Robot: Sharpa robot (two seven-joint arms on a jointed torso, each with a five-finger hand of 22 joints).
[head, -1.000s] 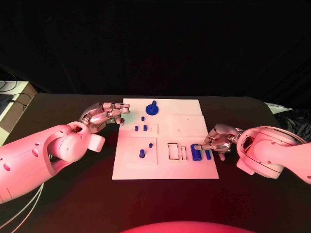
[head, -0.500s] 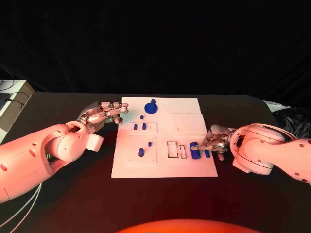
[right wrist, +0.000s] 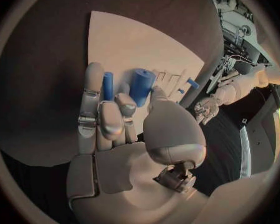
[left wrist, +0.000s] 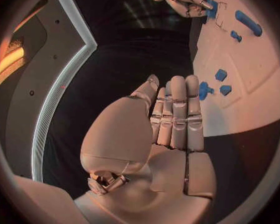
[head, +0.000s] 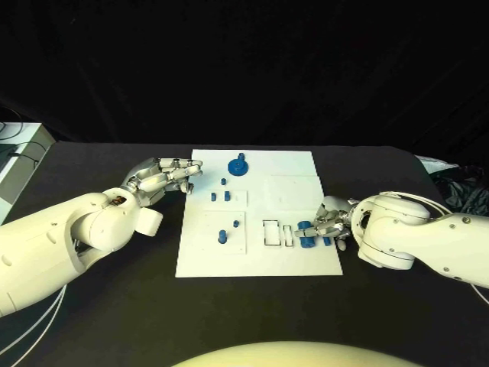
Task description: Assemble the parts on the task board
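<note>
2 blue parts sit under the right hand point(head: 331, 223) at the near right part of the task board point(head: 294, 170): a thick blue cylinder point(head: 307, 235) and a thin blue rod point(head: 326, 241) just beside it, both lying next to the rectangular slots point(head: 272, 235). In the right wrist view the thumb and fingertips point(right wrist: 123, 103) close in around the cylinder's middle and lower part; whether they already grip it I cannot tell. The left hand point(head: 162, 180) hovers off the board's left edge above the dark tabletop point(head: 112, 157), fingers together and straight, holding nothing. Other parts remain on the board: a round knobbed piece point(head: 239, 167) at the far edge, 2 small pegs point(head: 221, 196) in a raised square, and a longer peg point(head: 222, 238) nearer.

The step in hand looks like picking up the cylinder. To do it well, the fingers should pinch it across its width without dragging the thin rod along, lift straight, then keep it aligned with whichever recess matches it. A skewed pinch could roll it away.
</note>
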